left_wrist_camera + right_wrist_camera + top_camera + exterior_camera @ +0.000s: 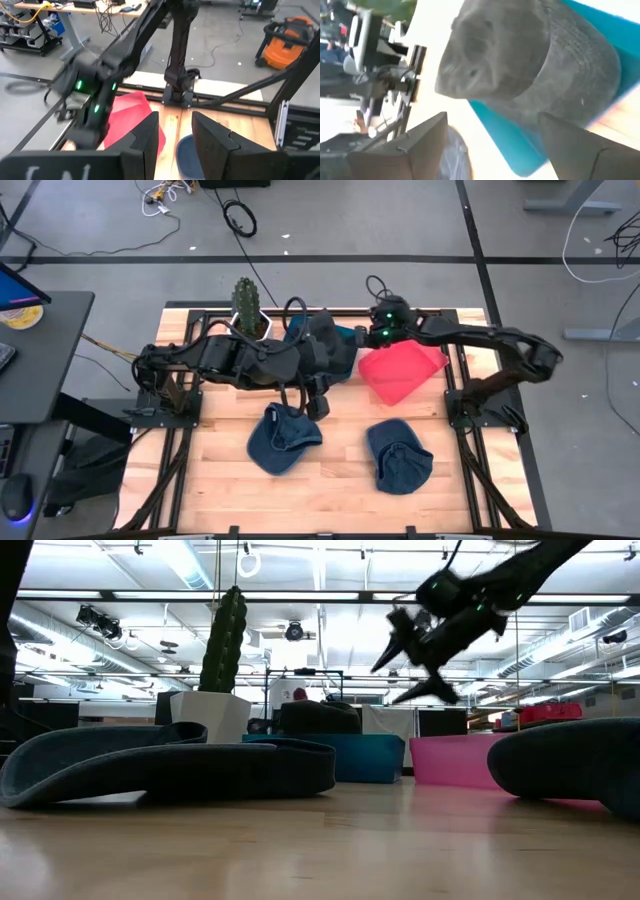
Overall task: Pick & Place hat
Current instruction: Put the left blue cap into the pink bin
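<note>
A dark grey hat [520, 55] lies in a teal tray [370, 755] at the table's far middle. My right gripper [412, 658] hangs open just above and to the right of it, touching nothing; the hat fills the right wrist view beyond the spread fingers. Two blue hats lie flat on the wood, one at near centre-left [283, 438] and one at near centre-right [400, 455]. A red tray [400, 370] sits right of the teal one. My left gripper [320, 408] is raised over the table's middle, its fingers [150, 137] a little apart with nothing between them.
A potted cactus [245, 305] stands at the far left, beside the teal tray. Black frame rails [460, 395] run along the table's sides. Bare wood [330, 500] lies along the near edge, in front of the two blue hats.
</note>
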